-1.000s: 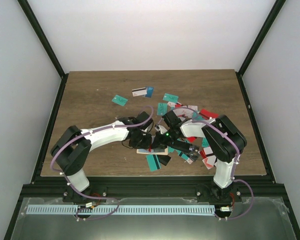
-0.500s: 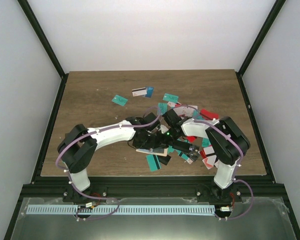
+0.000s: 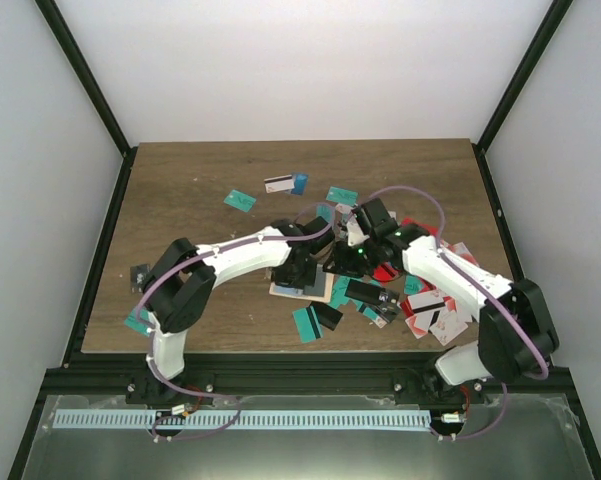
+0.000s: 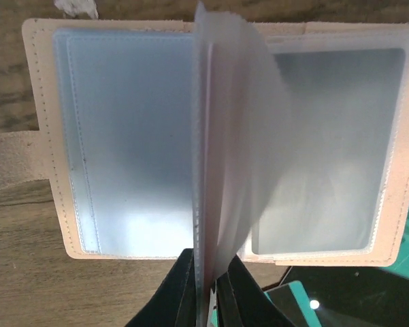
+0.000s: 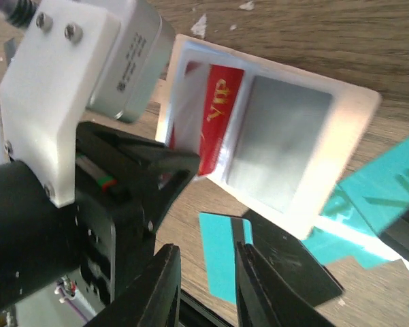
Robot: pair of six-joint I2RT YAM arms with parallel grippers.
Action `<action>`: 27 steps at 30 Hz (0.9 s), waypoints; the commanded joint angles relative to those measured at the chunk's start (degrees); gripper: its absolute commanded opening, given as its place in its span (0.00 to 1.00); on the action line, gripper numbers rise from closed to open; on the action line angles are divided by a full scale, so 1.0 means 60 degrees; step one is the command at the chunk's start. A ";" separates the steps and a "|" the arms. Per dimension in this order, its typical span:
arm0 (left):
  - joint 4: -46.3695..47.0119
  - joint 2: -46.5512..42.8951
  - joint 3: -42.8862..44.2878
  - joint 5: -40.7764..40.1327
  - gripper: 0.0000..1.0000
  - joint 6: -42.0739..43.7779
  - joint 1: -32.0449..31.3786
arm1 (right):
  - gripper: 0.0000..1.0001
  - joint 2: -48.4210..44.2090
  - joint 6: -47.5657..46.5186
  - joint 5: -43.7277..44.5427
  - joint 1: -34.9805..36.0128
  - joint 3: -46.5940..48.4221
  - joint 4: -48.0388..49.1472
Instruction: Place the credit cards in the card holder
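Note:
The tan card holder (image 4: 43,122) lies open on the wooden table, its clear sleeves fanned upward. My left gripper (image 4: 209,266) is shut on the lower edge of the upright middle sleeves. In the right wrist view a red card (image 5: 214,119) sits in a sleeve of the holder (image 5: 279,150), next to the left gripper (image 5: 133,167). My right gripper (image 5: 204,286) hangs open just to the right of the holder with nothing between its fingers. From above, both grippers (image 3: 302,268) (image 3: 342,262) meet by the holder (image 3: 298,291) at the table's middle.
Loose credit cards lie around: a teal striped one (image 5: 221,255) and a black one (image 5: 292,272) in front of the holder, a pile (image 3: 430,305) to the right, several (image 3: 239,200) toward the back, and two (image 3: 137,275) near the left edge.
The right gripper has opened and drawn back from the holder, with its arm swung out to the right. The left arm moved a little and its gripper closed on the sleeves.

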 commanded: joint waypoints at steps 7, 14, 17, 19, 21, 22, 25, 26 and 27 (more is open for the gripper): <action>-0.1184 0.0955 0.1384 -0.0657 0.16 -0.1675 -0.0495 | 0.40 -0.1373 0.0288 0.0621 -0.0483 -0.0305 -0.1326; -0.1389 0.1593 0.2289 -0.0678 0.31 -0.2240 -0.0990 | 0.47 -0.1832 -0.0068 0.0755 -0.0597 -0.0285 -0.1745; -0.1010 0.1660 0.2376 -0.0254 0.37 -0.2394 -0.1112 | 0.55 -0.2176 -0.0050 0.1075 -0.0665 -0.0314 -0.1881; -0.0779 0.1640 0.2390 -0.0078 0.40 -0.2470 -0.1186 | 0.66 -0.2385 0.0060 0.1461 -0.0695 -0.0322 -0.1995; -0.0560 0.1595 0.2342 0.0080 0.43 -0.2433 -0.1205 | 0.73 -0.2571 0.0141 0.1806 -0.0724 -0.0309 -0.2065; -0.0397 0.1533 0.2295 0.0172 0.44 -0.2372 -0.1208 | 0.76 -0.2623 0.0167 0.1939 -0.0739 -0.0263 -0.2140; 0.0341 0.1114 0.2094 0.0426 0.48 -0.2097 -0.1188 | 0.82 -0.2667 0.0175 0.2324 -0.0774 -0.0047 -0.2335; 0.0514 0.0955 0.2063 0.0501 0.50 -0.2007 -0.1158 | 0.84 -0.2721 0.0180 0.2403 -0.0776 0.0000 -0.2322; 0.0618 0.0836 0.2055 0.0576 0.50 -0.1903 -0.1112 | 0.86 -0.2785 0.0198 0.2444 -0.0780 0.0013 -0.2267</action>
